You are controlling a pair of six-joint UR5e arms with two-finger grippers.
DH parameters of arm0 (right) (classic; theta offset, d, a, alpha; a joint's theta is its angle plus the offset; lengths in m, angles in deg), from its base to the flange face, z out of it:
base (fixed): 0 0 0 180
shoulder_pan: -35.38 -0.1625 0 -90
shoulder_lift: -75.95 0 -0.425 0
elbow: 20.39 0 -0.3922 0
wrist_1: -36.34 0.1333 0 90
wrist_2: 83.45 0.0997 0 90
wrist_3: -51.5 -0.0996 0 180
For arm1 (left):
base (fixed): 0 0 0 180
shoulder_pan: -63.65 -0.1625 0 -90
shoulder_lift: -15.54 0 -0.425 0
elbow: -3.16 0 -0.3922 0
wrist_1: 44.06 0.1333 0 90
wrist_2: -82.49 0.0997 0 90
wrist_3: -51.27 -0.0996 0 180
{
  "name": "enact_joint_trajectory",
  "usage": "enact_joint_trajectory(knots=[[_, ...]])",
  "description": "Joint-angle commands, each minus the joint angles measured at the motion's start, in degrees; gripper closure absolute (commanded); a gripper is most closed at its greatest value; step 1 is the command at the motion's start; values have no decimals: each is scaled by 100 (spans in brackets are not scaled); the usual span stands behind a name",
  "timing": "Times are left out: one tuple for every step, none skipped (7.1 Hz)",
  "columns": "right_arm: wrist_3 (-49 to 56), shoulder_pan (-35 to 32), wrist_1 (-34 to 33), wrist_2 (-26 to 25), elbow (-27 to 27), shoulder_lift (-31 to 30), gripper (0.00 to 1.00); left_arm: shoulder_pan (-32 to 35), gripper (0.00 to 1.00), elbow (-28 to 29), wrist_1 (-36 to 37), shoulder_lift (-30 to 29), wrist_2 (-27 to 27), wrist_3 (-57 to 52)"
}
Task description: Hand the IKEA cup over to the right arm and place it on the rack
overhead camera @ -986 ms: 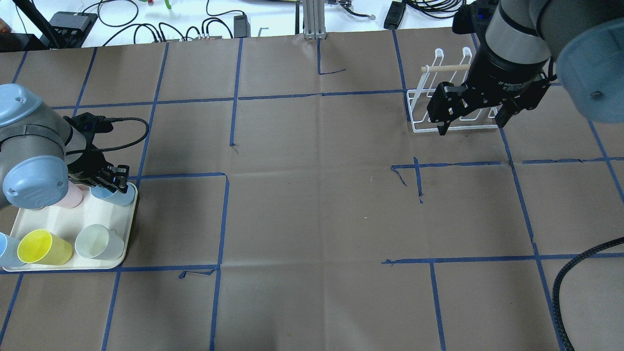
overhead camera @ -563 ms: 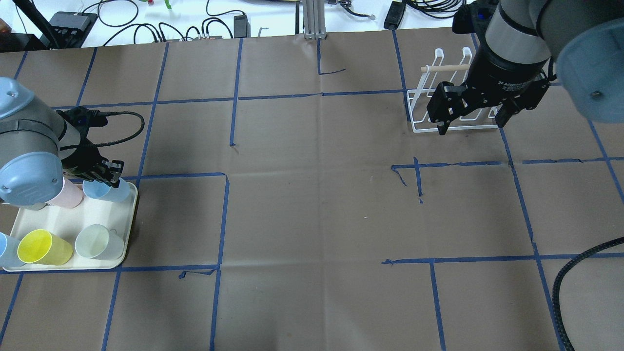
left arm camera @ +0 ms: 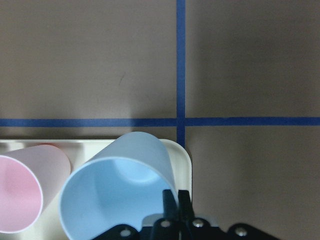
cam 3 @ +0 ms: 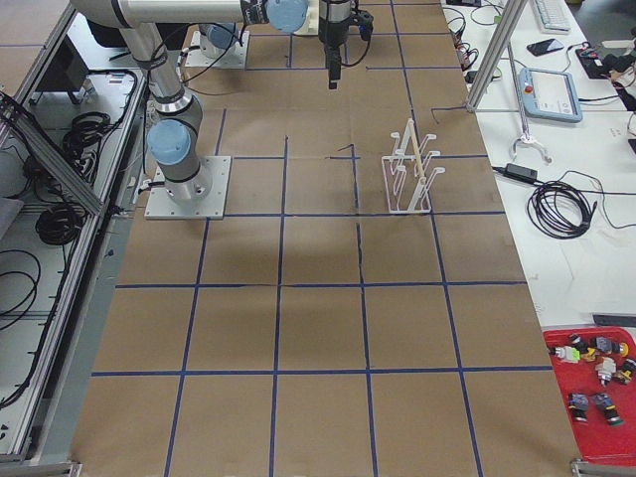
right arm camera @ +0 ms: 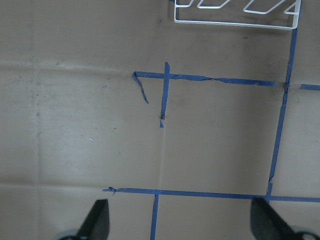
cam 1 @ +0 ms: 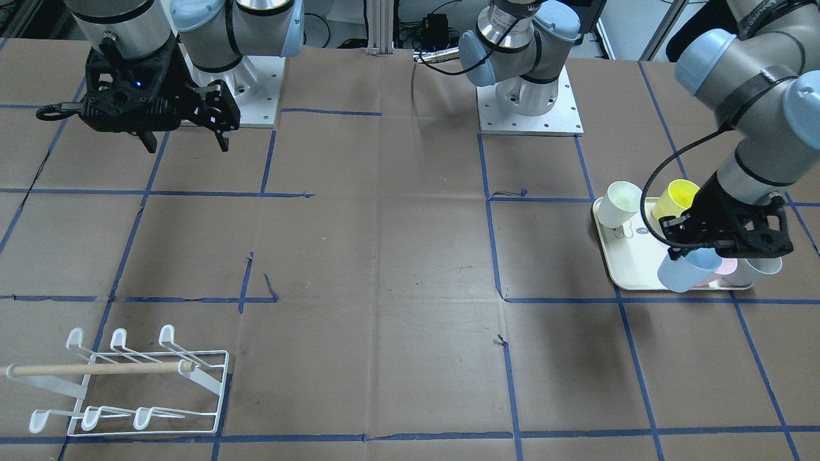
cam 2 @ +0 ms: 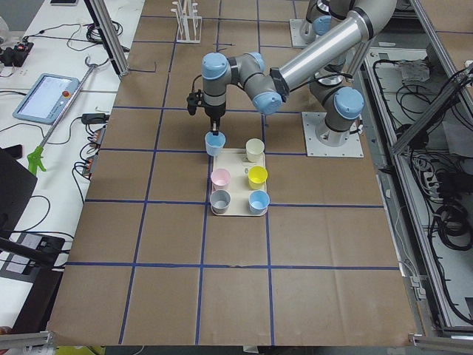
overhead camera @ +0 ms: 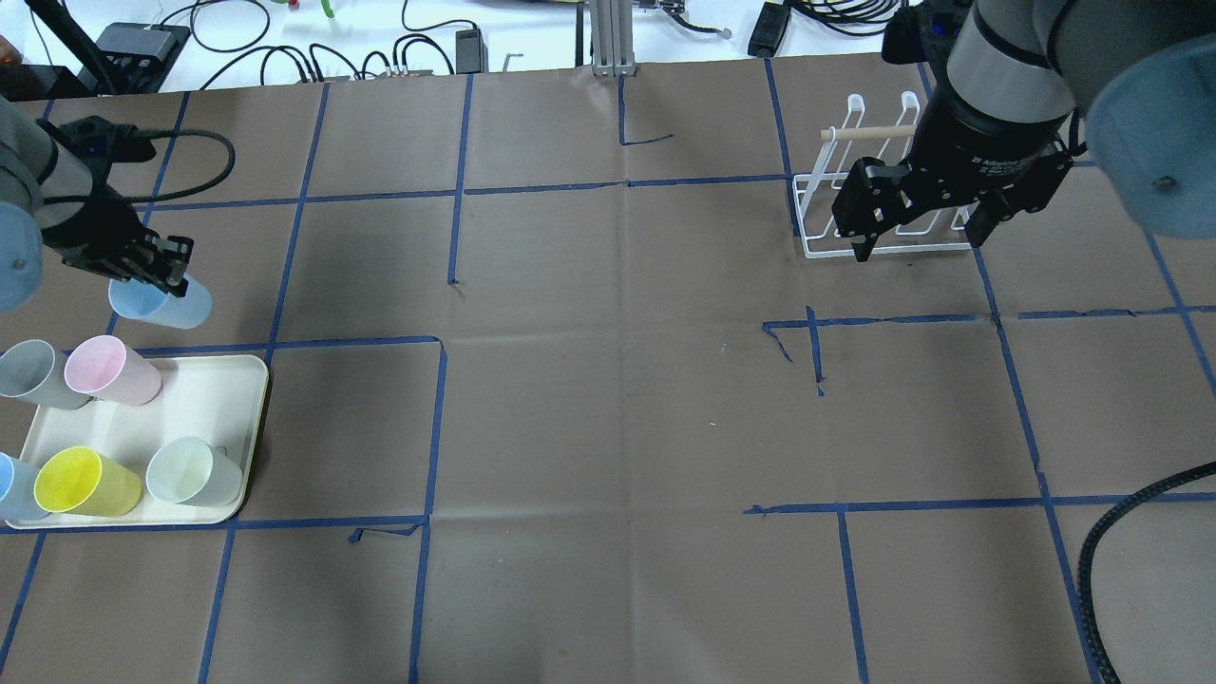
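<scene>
Left wrist-mounted view: my left claw (left arm camera: pixel 177 204) is pinched narrow on the rim of the light blue cup (left arm camera: pixel 117 192). The cup hangs tilted with its mouth toward the camera, over the corner of the cream tray (left arm camera: pixel 185 165) and right beside the pink cup (left arm camera: pixel 25 192). It's a plain smooth tumbler, no handle, and compared to a second ago it's lifted clear off the tray, while my right claw (overhead camera: pixel 920 243) still hangs wide open and empty by the white rack (overhead camera: pixel 804 217).

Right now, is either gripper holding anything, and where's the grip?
Left gripper pinches the light blue cup by its rim. Right gripper is open, empty.
</scene>
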Motion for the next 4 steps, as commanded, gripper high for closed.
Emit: enact_joint_trajectory(knots=[[1, 0, 5, 26, 9, 24, 0, 315, 100, 1123, -684, -72, -518, -27], [-16, -9, 5, 35, 9, 59, 0, 464, 100, 1231, -625, -73, -895, -19], [-43, -9, -308, 131, 26, 77, 1, 509, 100, 1197, -502, -73, -1508, -71], [-95, -26, -1382, 410, 252, 77, 1, 527, 100, 1153, -49, -81, -2097, -89]])
